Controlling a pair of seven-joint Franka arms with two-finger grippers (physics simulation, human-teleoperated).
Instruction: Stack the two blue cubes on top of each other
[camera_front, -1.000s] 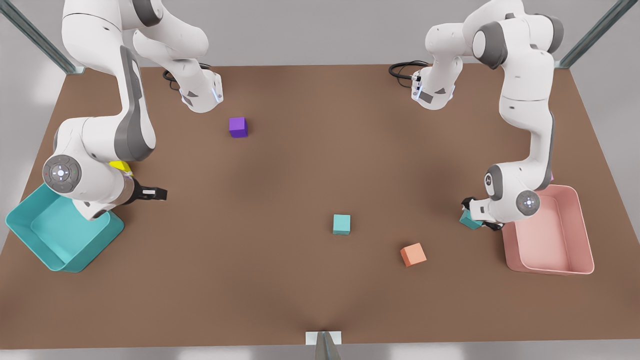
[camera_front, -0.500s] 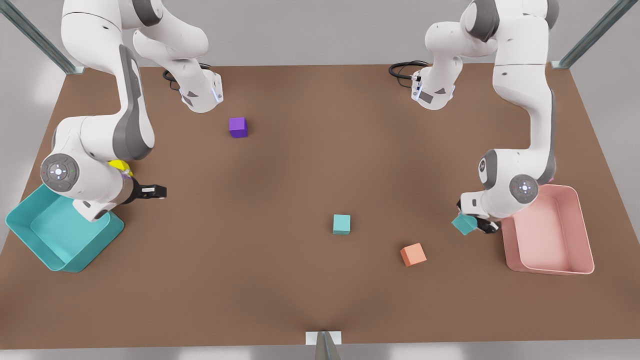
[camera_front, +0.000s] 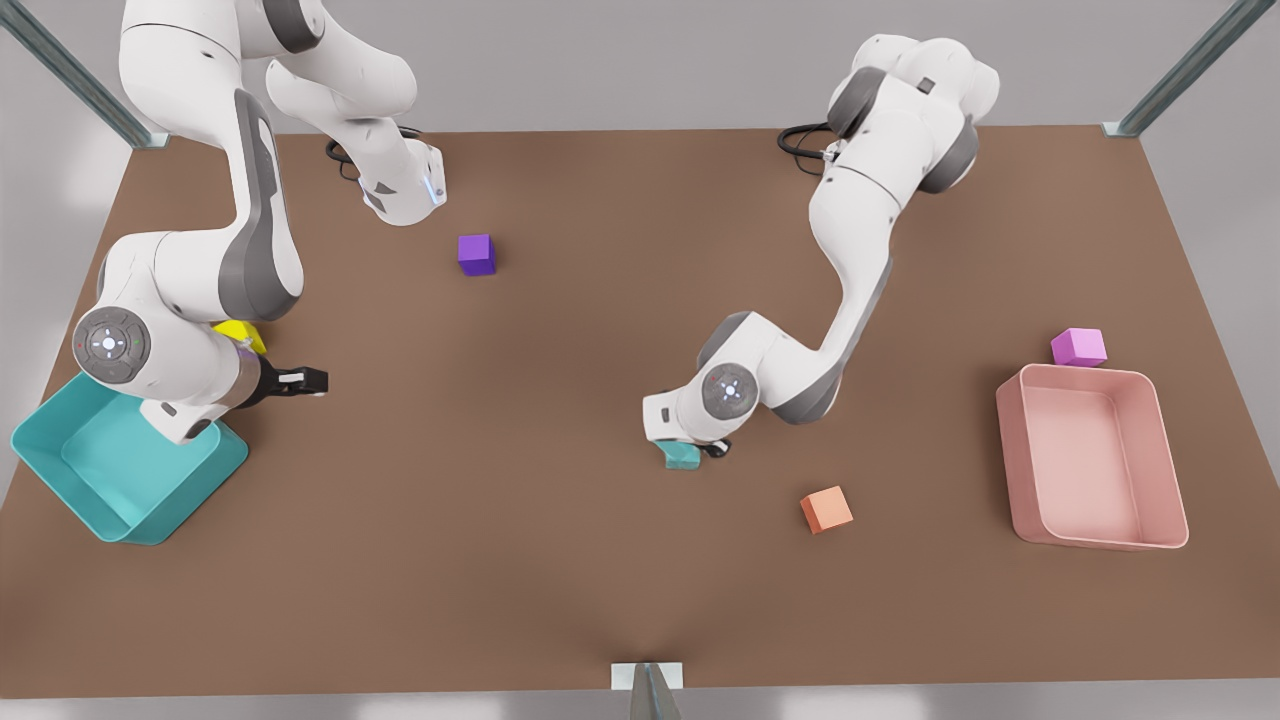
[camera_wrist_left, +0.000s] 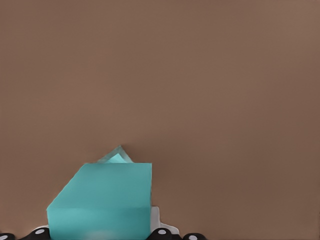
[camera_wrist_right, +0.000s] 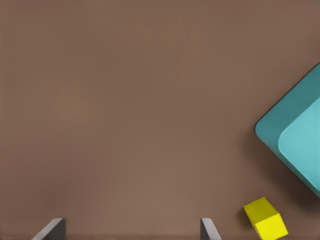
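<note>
held cube (camera_wrist_left: 102, 200) above second cube (camera_wrist_left: 117, 156)

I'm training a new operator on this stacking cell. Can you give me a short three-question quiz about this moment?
1. True or false: the left gripper is shut on a blue cube.
2. Which thing lies nearest the open, waiting right gripper? A) orange cube B) yellow cube C) pink bin
3. Fill in: the second blue cube sits ____ the held one.

Key: 1 true; 2 B; 3 below.
</note>
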